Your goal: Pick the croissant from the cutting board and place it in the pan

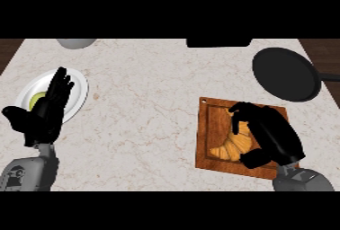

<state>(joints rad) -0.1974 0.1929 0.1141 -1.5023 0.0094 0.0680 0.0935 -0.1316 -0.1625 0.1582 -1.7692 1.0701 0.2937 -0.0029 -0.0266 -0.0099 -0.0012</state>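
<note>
A golden croissant [234, 144] lies on the wooden cutting board [211, 134] at the counter's right. My right hand [272, 132] lies over it, fingers curled round its upper end and thumb near its lower end, hiding part of the pastry. The croissant still rests on the board. The black pan [285, 74] sits farther back on the right, its handle pointing right. My left hand [46, 110] stands open at the left, fingers up, holding nothing.
A white plate [76, 87] with a yellow-green item [36, 99] sits behind my left hand. A grey bowl [75, 42] and a black object [219, 42] are at the counter's far edge. Marble counter [146, 117] spreads between the plate and the board.
</note>
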